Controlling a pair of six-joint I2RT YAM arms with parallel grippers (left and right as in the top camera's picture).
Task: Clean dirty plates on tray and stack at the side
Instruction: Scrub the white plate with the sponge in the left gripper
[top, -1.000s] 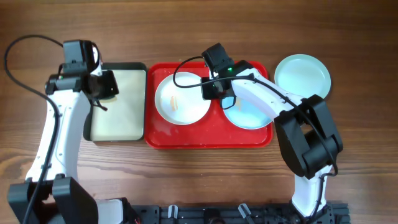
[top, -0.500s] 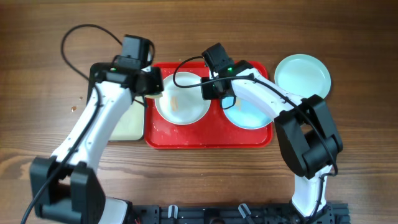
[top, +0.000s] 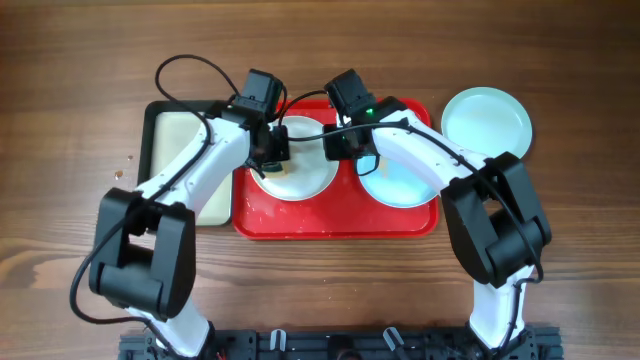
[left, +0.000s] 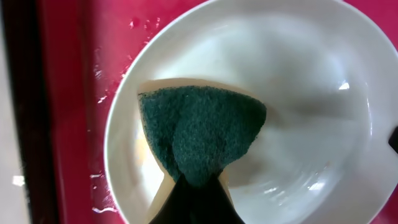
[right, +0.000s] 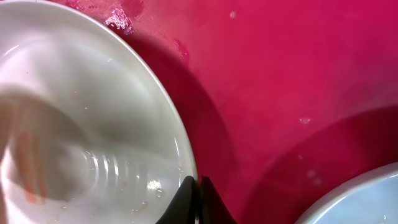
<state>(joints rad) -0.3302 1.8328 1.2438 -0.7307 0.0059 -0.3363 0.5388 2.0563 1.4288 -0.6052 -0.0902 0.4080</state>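
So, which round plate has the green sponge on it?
The white round plate on the red plastic tray; the pale-blue plate beside it and the pale-blue plate off the tray have none.

Tray (top: 335, 225) red; plate (top: 310, 175) white; sponge (left: 199, 134) dark green, tan underside; side plate (top: 487, 122) pale blue.

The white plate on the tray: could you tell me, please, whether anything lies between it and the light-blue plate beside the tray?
Yes. Between the white plate and the light-blue plate on the table, a second light-blue plate lies on the red tray, and the right arm stretches over it.
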